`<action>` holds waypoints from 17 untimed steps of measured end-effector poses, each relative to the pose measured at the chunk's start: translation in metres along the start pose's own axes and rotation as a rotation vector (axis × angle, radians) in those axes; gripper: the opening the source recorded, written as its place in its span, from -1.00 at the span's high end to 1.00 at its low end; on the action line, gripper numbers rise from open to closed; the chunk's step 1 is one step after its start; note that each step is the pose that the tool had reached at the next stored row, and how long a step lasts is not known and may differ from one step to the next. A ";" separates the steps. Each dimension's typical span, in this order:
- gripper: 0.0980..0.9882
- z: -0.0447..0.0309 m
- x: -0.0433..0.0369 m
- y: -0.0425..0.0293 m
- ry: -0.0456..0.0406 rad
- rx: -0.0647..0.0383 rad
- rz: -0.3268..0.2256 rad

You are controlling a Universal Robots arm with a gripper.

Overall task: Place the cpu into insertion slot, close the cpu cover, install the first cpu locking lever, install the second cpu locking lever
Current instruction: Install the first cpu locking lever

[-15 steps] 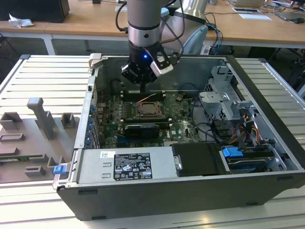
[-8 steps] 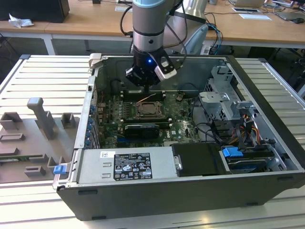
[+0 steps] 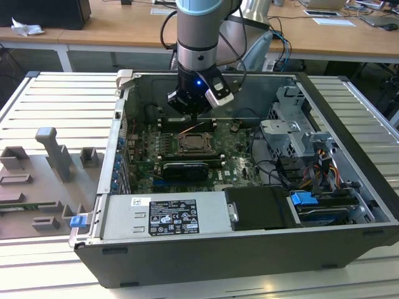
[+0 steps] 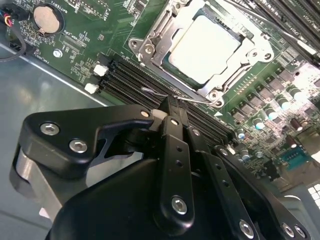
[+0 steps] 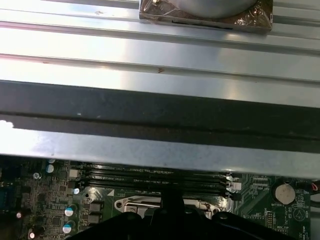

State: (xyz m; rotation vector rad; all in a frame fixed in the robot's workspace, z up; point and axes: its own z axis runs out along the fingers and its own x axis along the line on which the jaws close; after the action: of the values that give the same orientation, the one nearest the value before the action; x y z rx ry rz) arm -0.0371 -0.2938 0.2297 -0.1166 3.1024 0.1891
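Observation:
The cpu [image 4: 202, 47] lies flat in the insertion slot [image 3: 196, 144] on the green board, pale metal top up. The cpu cover [image 4: 161, 36] is folded down around it, so the chip shows through the cover's window. A thin wire locking lever [image 4: 192, 100] runs along the socket edge nearest the gripper. My gripper [image 4: 169, 104] is shut, and its tips meet right at this wire. Whether the wire is pinched between them I cannot tell. In the exterior view the gripper [image 3: 193, 117] hangs just behind the socket, inside the open computer case.
Black memory slots [image 4: 127, 82] run beside the socket under the gripper. A coin battery [image 4: 46, 19] sits on the board. The power supply [image 3: 165, 215] and drive cage [image 3: 299, 134] bound the motherboard. The case wall [image 5: 160, 115] rises close by. Grey fixtures [image 3: 53, 156] stand at the exterior view's left.

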 end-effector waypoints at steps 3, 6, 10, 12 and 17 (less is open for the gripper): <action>0.98 0.0022 -0.0025 0.0012 -0.0001 0.000 0.000; 0.98 0.0045 -0.0058 0.0011 -0.0001 0.000 0.000; 0.98 0.0071 -0.0098 0.0005 -0.0003 0.000 0.002; 0.98 0.0088 -0.0109 0.0002 -0.0004 0.000 0.003; 0.98 0.0142 -0.0126 -0.0006 -0.0003 0.001 0.003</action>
State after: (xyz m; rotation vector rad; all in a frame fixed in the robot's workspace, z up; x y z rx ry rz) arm -0.0241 -0.2917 0.2159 -0.1120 3.1024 0.1882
